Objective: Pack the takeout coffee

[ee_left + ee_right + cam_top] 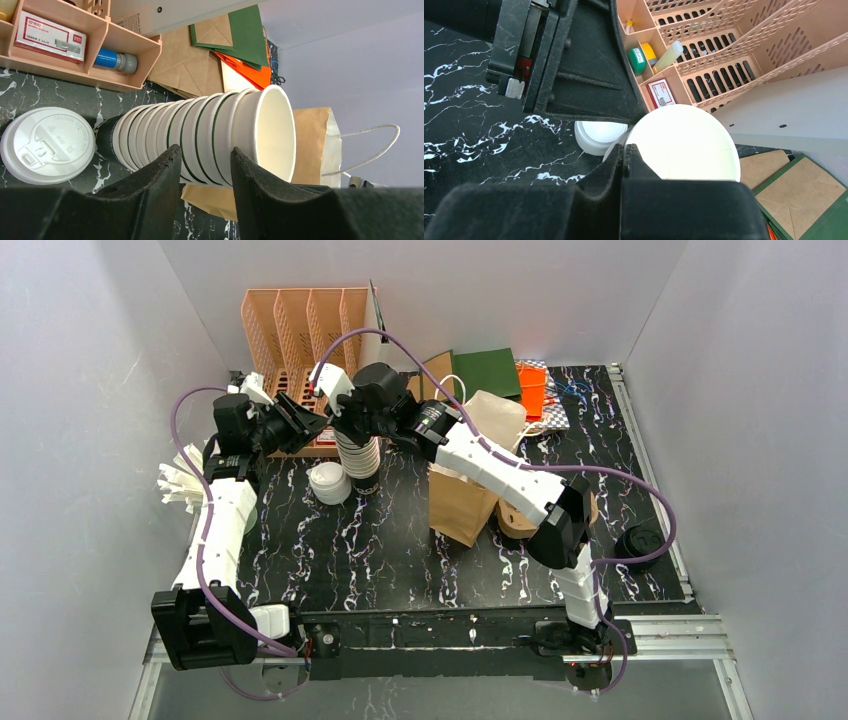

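Fingers of the right gripper (624, 151) pinch the cup stack (165, 130) rim; left gripper (205, 156) fingers spread beside it.

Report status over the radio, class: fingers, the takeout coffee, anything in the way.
Left gripper open, fingers by cup stack. Right gripper shut at top cup rim. Pile of cup lids on table, untouched. Stack stands tight beside it.
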You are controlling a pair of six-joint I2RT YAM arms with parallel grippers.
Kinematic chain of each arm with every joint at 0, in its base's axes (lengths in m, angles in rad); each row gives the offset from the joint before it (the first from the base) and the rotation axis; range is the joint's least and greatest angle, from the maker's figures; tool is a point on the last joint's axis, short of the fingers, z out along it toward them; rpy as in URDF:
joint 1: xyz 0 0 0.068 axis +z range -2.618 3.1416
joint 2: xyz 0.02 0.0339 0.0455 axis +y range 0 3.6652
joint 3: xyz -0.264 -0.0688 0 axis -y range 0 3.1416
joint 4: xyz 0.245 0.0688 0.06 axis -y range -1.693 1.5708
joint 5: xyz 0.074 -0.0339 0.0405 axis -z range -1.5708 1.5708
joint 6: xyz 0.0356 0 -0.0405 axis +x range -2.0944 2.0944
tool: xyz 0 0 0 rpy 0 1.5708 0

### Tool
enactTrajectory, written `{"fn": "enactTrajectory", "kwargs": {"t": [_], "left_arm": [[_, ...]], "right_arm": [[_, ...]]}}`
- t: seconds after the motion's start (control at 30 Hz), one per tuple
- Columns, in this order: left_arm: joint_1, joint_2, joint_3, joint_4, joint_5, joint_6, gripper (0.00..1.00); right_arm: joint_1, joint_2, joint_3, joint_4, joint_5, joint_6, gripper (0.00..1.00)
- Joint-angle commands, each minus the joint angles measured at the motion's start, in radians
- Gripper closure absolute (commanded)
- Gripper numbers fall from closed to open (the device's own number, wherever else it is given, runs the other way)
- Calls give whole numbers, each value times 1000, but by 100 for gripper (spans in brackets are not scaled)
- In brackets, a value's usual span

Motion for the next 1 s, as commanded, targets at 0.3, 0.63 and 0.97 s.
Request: {"fn": "enactTrajectory", "kwargs": {"t": [0.3, 0.63, 0.97], "left_arm": [[4, 13, 1, -65, -25, 63, 59], [4, 11, 52, -116, -45, 98, 58], [4, 21, 186, -217, -68, 175, 52]], "right_arm": [[21, -36, 132, 70, 55, -38, 99], [44, -113, 173, 116, 142, -127, 99], [148, -289, 73, 92, 167, -126, 99]]}}
